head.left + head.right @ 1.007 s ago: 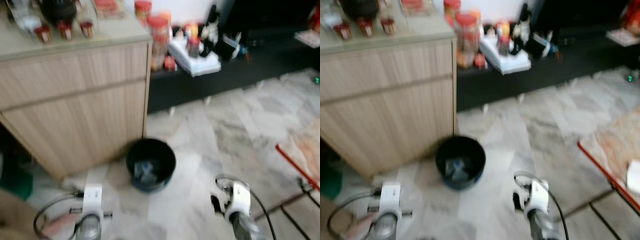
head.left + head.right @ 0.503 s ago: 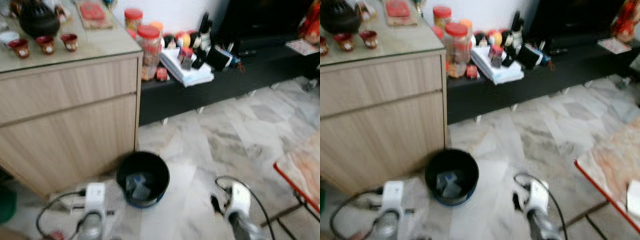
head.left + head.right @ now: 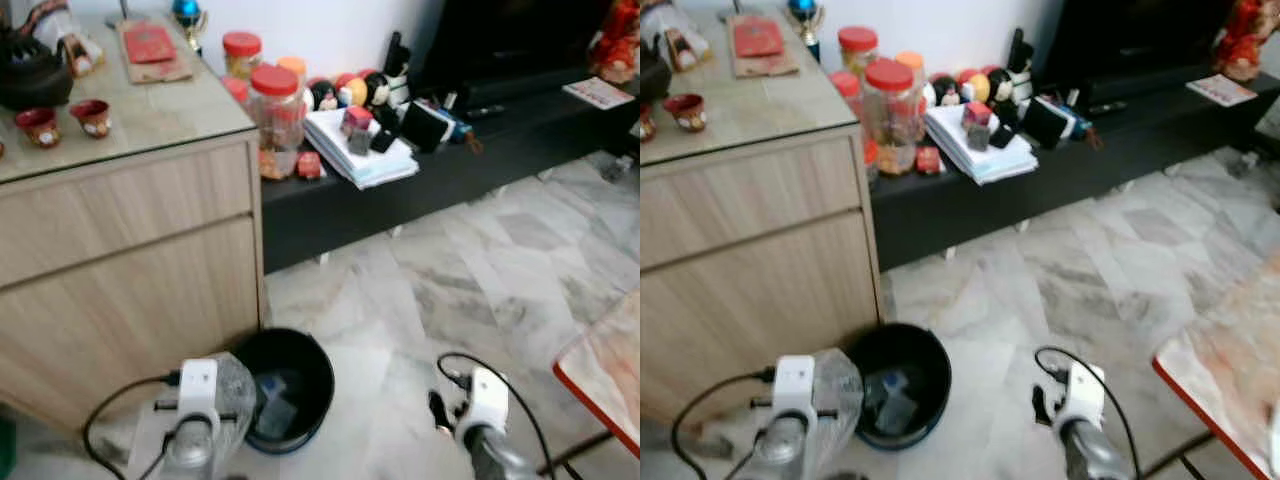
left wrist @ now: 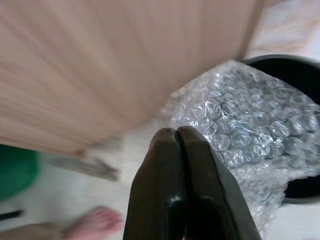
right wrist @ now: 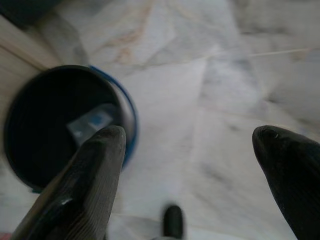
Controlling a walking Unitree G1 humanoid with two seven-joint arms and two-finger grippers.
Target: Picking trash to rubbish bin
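A dark round rubbish bin (image 3: 285, 388) stands on the marble floor beside a wooden cabinet, with some trash lying inside it (image 3: 890, 400). My left gripper (image 4: 178, 136) is shut on a sheet of clear bubble wrap (image 4: 240, 125), held just left of the bin's rim; the wrap (image 3: 235, 395) hangs against the bin's edge. My right gripper (image 5: 190, 145) is open and holds nothing, hovering over bare floor to the right of the bin (image 5: 55, 120). Both wrists (image 3: 198, 385) (image 3: 487, 400) show at the bottom of the eye views.
A light wooden cabinet (image 3: 130, 270) with cups and a teapot stands left of the bin. A low black shelf (image 3: 450, 160) behind holds jars, books and toys. A red-edged table stands at the right. A person's bare foot (image 4: 97, 222) is near the cabinet.
The camera has tilted and shifted, so the bin sits lower in view. The bubble wrap now shows beside the bin at my left wrist. The right arm has moved too.
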